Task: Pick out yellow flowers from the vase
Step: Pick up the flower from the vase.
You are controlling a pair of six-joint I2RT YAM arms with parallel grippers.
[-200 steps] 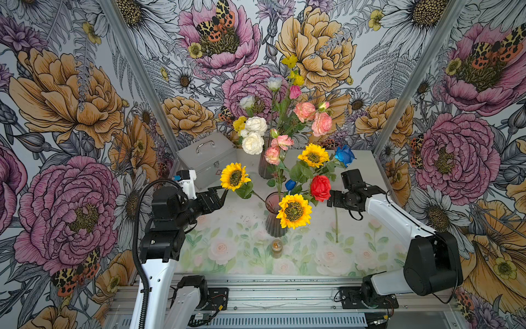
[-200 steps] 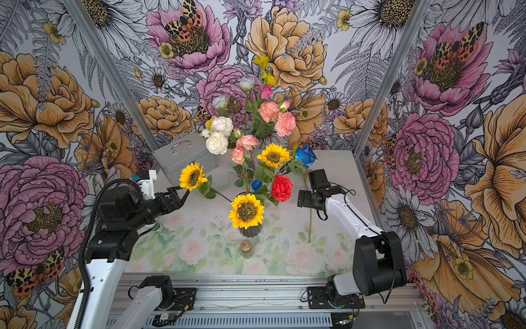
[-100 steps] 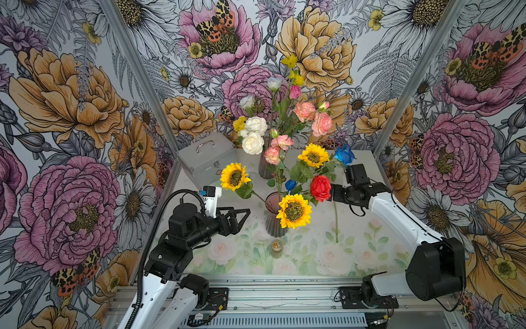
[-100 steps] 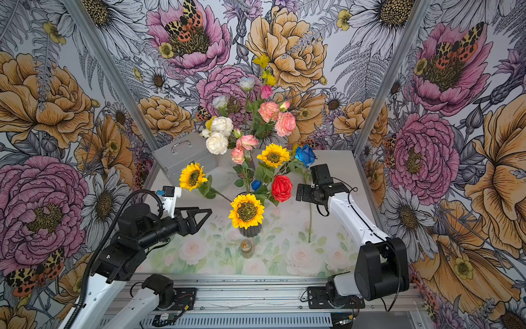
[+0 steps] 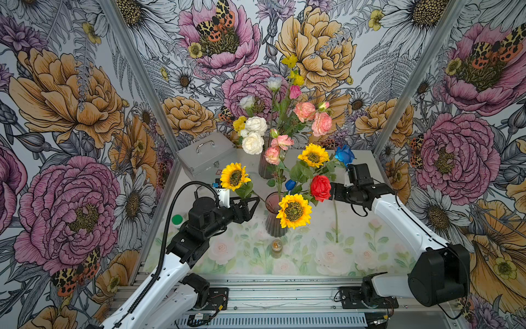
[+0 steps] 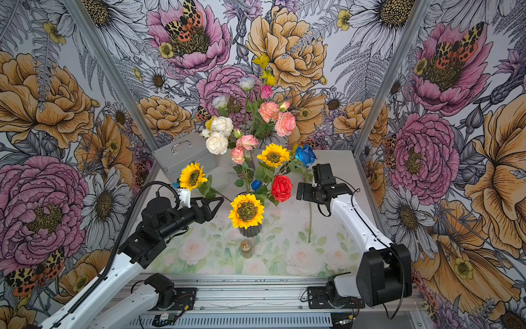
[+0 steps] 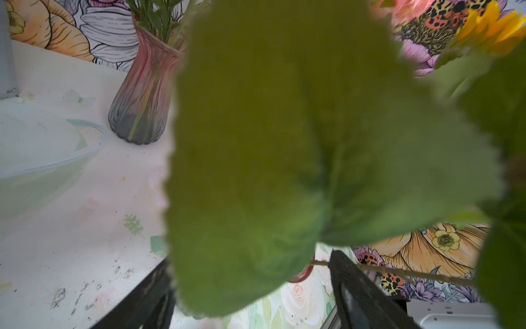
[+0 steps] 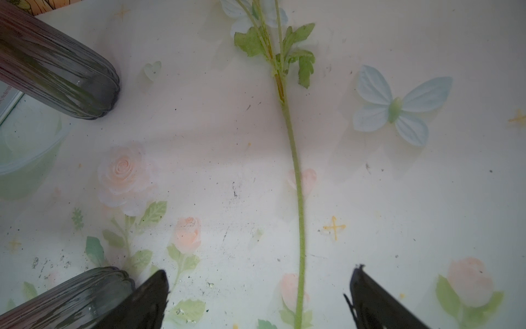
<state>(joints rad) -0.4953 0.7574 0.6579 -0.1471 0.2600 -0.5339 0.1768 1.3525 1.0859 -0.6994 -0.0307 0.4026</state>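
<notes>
In both top views a dark ribbed vase [image 5: 273,225] holds three yellow flowers: a sunflower leaning left [image 5: 235,176], one at the front [image 5: 293,211] and one at the back [image 5: 313,155]. My left gripper [image 5: 253,207] is open at the left sunflower's stem, just under its leaves. In the left wrist view a big leaf [image 7: 284,142] fills the picture. There the thin stem [image 7: 412,274] crosses one fingertip [image 7: 341,265]. Open too, my right gripper [image 5: 332,193] hangs beside the red rose [image 5: 320,188], above a green stem [image 8: 296,185] lying on the table.
A second vase [image 5: 263,168] behind holds white and pink roses and small yellow sprays [image 5: 291,61]. A blue rose [image 5: 344,153] stands over the right arm. A silver case [image 5: 206,155] sits back left, a green-capped bottle [image 5: 177,219] by the left wall, a small jar [image 5: 276,245] before the vase.
My left arm has swung in from the left wall and lowered to the left sunflower's stem, its jaws narrowing a little. The right gripper has risen a little.
</notes>
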